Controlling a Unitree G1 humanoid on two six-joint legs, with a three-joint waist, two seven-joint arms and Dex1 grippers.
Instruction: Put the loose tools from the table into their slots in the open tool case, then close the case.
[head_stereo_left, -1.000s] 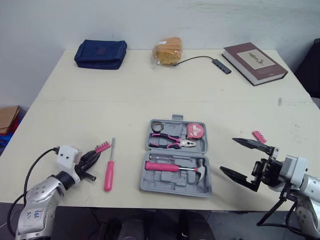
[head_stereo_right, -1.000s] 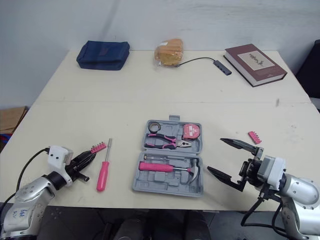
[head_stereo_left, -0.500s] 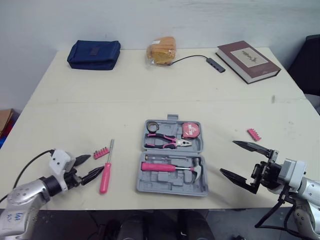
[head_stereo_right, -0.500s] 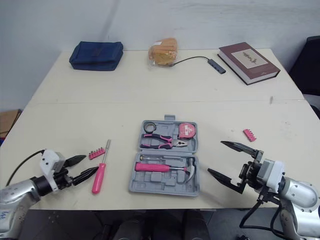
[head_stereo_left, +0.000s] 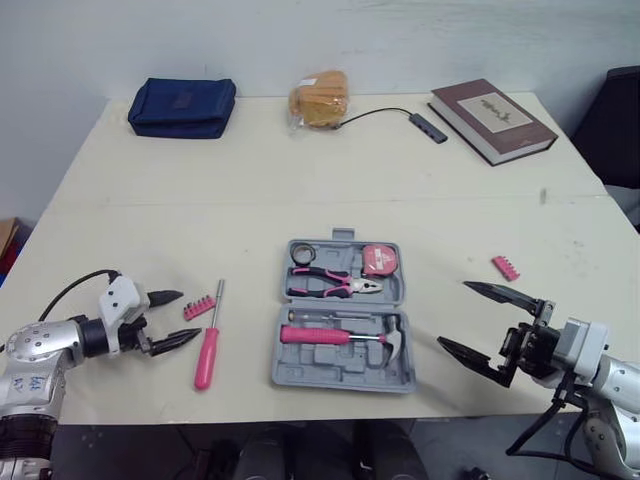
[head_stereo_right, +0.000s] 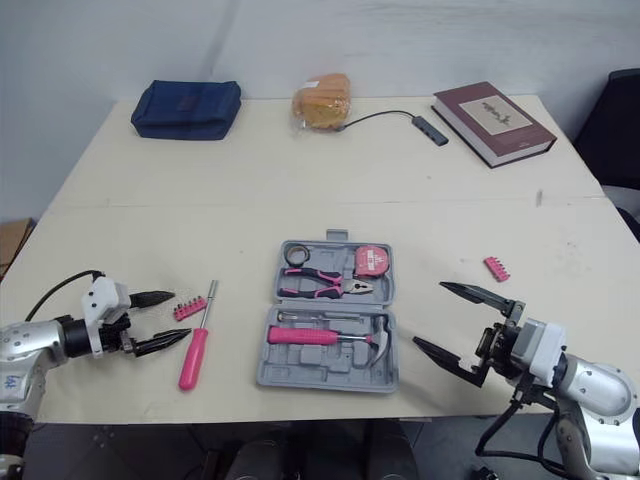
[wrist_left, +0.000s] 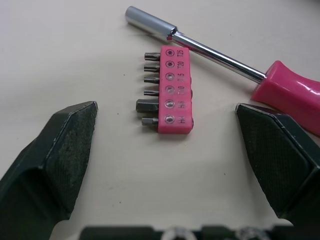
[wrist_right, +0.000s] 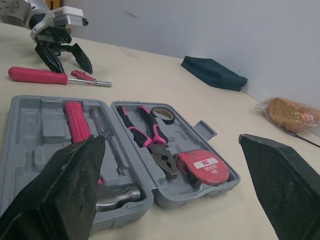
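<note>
My left gripper (head_stereo_left: 188, 316) hangs low over the surface (head_stereo_left: 300, 190), fingers spread wide either side of the pink bit strip (wrist_left: 175, 90), which lies flat just beside the screwdriver (head_stereo_left: 212, 335). The risk I see is that thin, smooth plastic skidding away as I squeeze, or a finger catching the round steel shaft and rolling the tool off. The stubby metal bits jut from one edge, so the strip may tip. In the middle, the grey moulded tool case (head_stereo_left: 330, 365) lies open. My right gripper (head_stereo_left: 455, 315) hovers beside it, fingers apart, with a second pink strip (head_stereo_left: 505, 268) beyond.
</note>
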